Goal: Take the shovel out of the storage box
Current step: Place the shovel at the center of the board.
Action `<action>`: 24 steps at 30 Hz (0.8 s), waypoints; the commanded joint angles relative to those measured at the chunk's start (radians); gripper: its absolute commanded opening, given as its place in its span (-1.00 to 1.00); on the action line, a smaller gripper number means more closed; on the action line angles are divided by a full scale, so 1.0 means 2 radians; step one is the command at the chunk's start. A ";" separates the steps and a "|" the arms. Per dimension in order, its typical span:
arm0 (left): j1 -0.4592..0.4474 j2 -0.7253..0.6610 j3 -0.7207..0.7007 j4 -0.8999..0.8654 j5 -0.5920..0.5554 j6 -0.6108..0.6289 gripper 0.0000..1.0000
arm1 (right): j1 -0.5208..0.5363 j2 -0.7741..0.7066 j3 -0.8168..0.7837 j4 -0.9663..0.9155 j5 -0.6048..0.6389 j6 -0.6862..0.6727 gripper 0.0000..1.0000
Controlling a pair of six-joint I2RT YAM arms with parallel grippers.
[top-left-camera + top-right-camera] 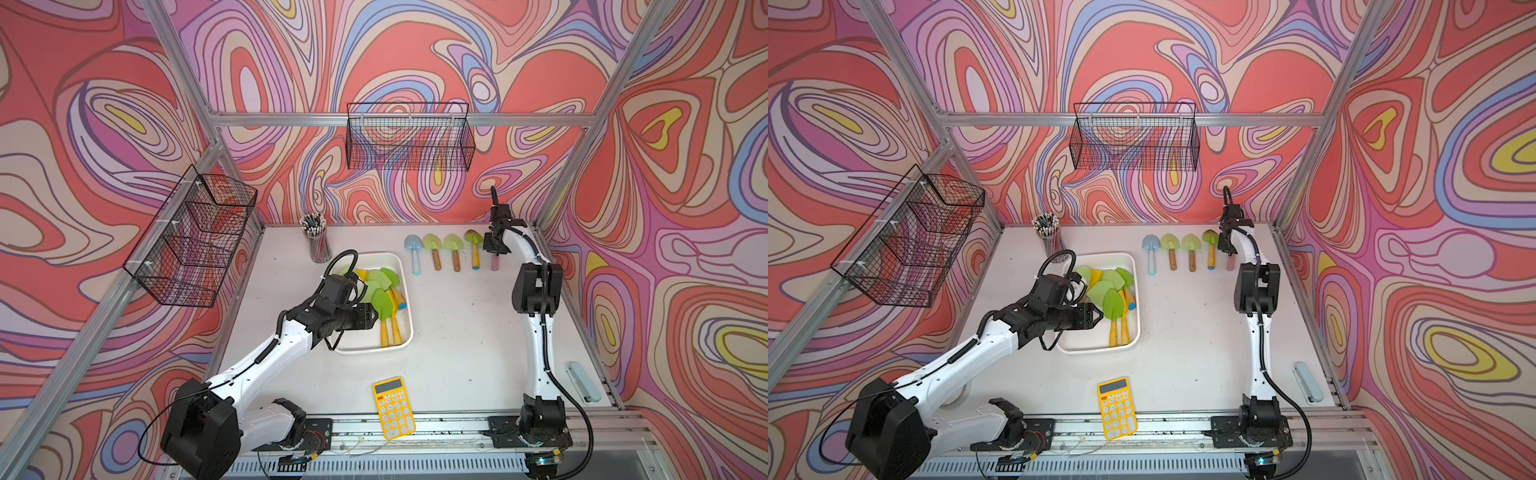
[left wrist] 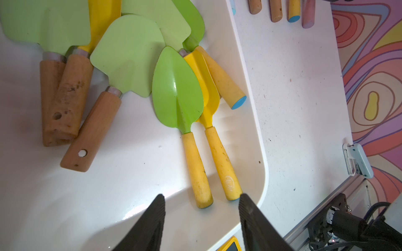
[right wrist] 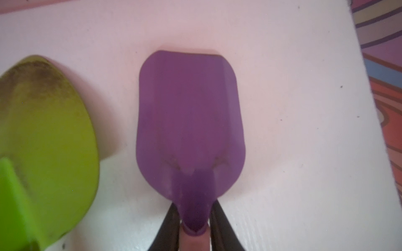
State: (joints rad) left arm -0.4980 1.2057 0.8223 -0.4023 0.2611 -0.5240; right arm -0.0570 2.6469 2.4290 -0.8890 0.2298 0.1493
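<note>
The white storage box holds several shovels with green or yellow blades. My left gripper hovers open over the box's near end. The tips of two yellow handles lie between its fingers; one handle belongs to a green-bladed shovel. At the back right, a purple-bladed shovel with a pink handle lies flat on the table. My right gripper straddles its neck, with a thin gap showing on each side.
Left of the purple shovel, four more shovels lie in a row on the table. A pencil cup stands at the back, with a yellow calculator at the front and a pale blue stapler at the right edge. Black mesh baskets hang on the walls.
</note>
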 commanded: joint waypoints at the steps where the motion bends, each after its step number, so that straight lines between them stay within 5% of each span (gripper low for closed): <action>1: -0.004 -0.001 -0.006 -0.014 -0.002 0.004 0.18 | -0.001 0.012 0.001 -0.012 -0.011 0.001 -0.33; 10: -0.012 0.027 -0.001 -0.016 -0.005 0.006 0.22 | 0.000 -0.066 -0.049 0.002 -0.019 0.014 -0.13; 24: -0.054 0.105 0.022 -0.010 -0.034 0.010 0.18 | 0.011 -0.323 -0.312 0.135 -0.112 0.090 -0.12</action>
State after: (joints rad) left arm -0.5930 1.3899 0.8249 -0.4091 0.2333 -0.5228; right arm -0.0517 2.0583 1.8816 -0.6918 0.0834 0.2756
